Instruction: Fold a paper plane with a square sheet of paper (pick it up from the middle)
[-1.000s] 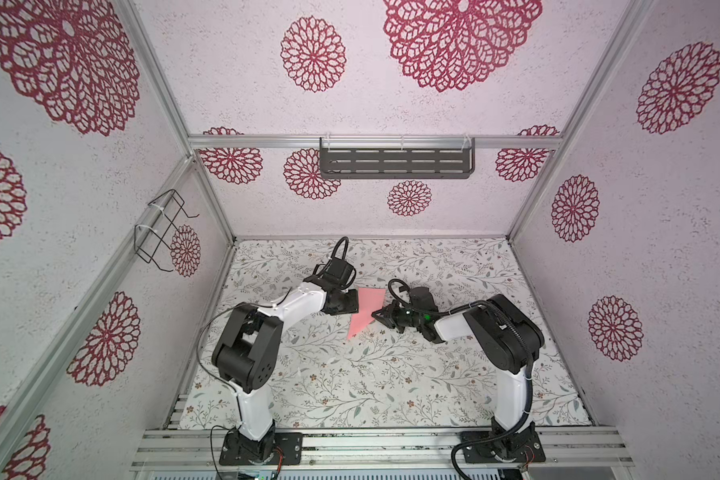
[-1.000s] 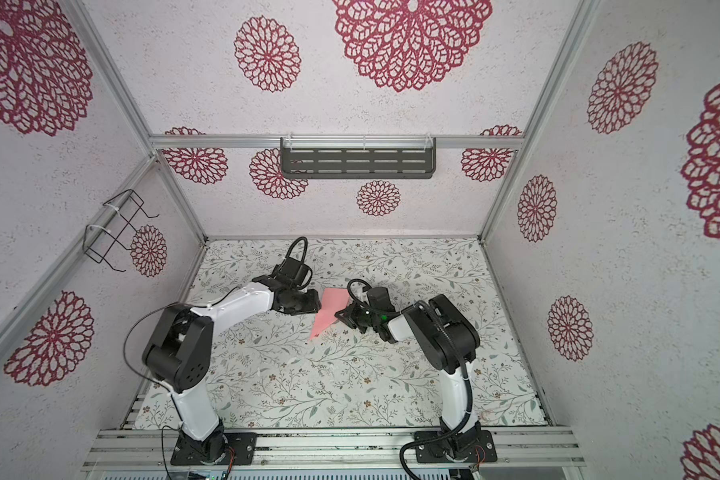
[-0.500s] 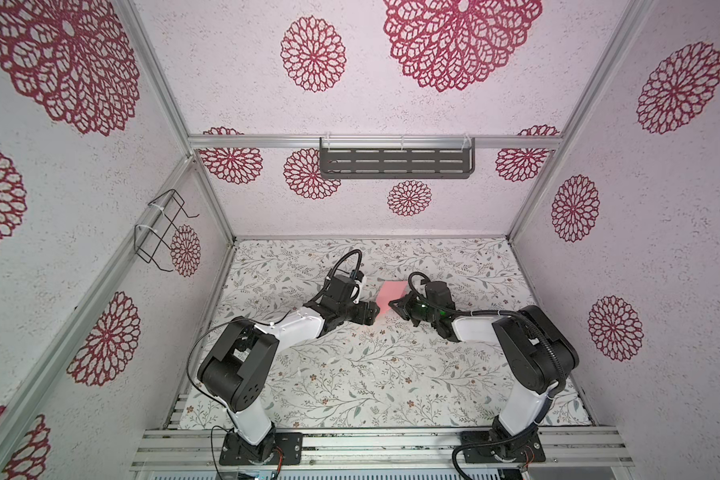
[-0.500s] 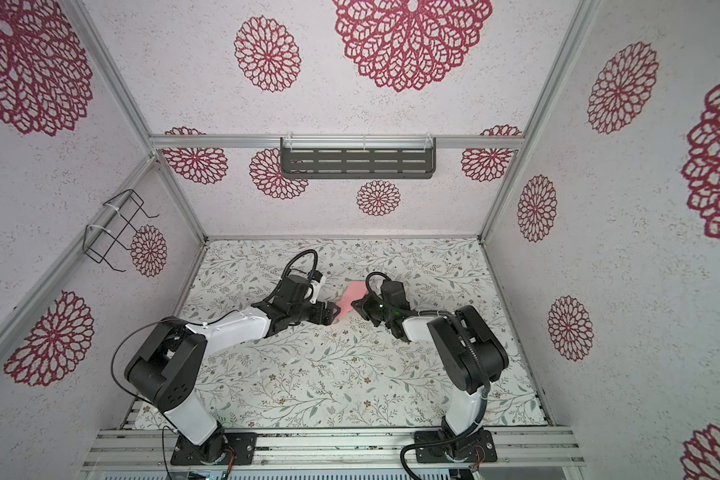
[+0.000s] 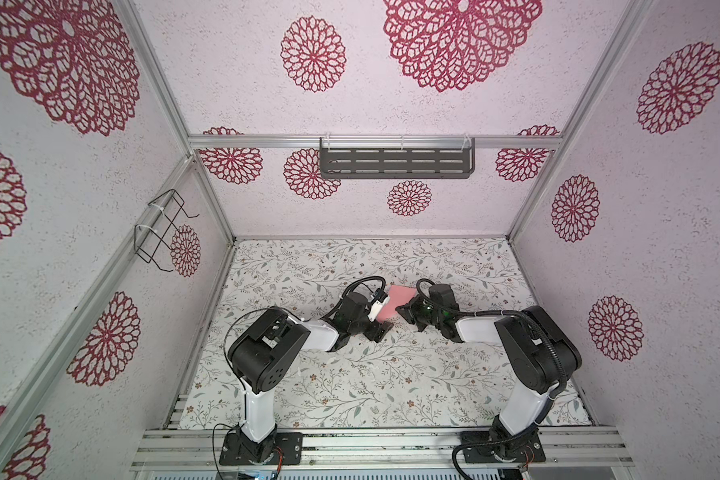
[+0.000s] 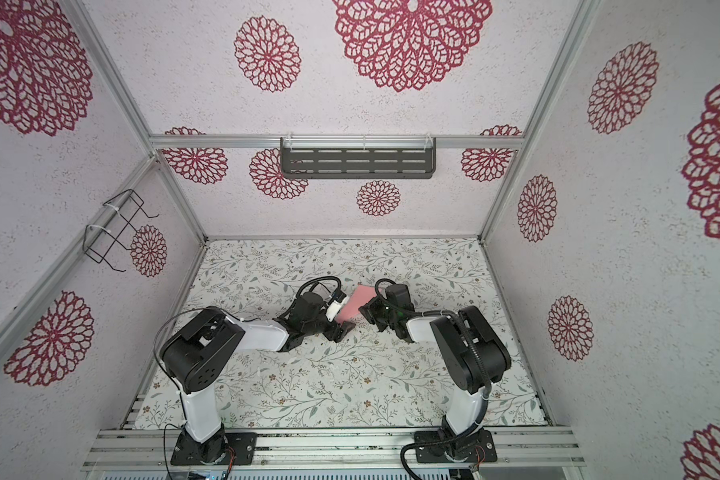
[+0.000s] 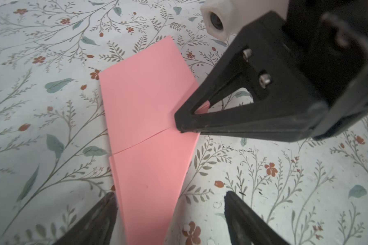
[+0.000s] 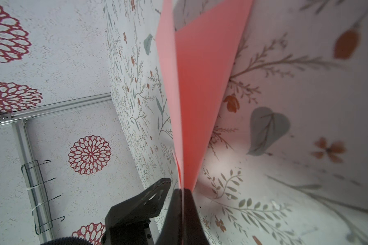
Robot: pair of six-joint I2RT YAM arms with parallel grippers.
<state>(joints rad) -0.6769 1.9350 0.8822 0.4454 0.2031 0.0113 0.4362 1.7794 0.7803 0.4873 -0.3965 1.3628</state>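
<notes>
The square sheet of paper (image 5: 395,305) (image 6: 356,305) is salmon pink and folded into a tapering shape with angled edges and a seam across it (image 7: 149,118). It is held just above the flowered table between the two arms. My right gripper (image 5: 402,309) (image 6: 364,309) (image 8: 182,189) is shut on the paper's side edge, at the seam (image 7: 179,125). My left gripper (image 5: 381,316) (image 6: 341,320) (image 7: 170,194) is open at the paper's narrow end. Its two fingers stand on either side of that end, low over the table, with the paper (image 8: 200,74) between them untouched.
The flowered table mat (image 5: 350,374) spreads wide in front of both arms. A dark slotted shelf (image 5: 395,162) hangs on the back wall and a wire rack (image 5: 163,232) on the left wall. Walls close in the table on three sides.
The right gripper has carried the paper to the right across the table, still held just above it. The left jaws have opened off the paper; the right stays clamped.
</notes>
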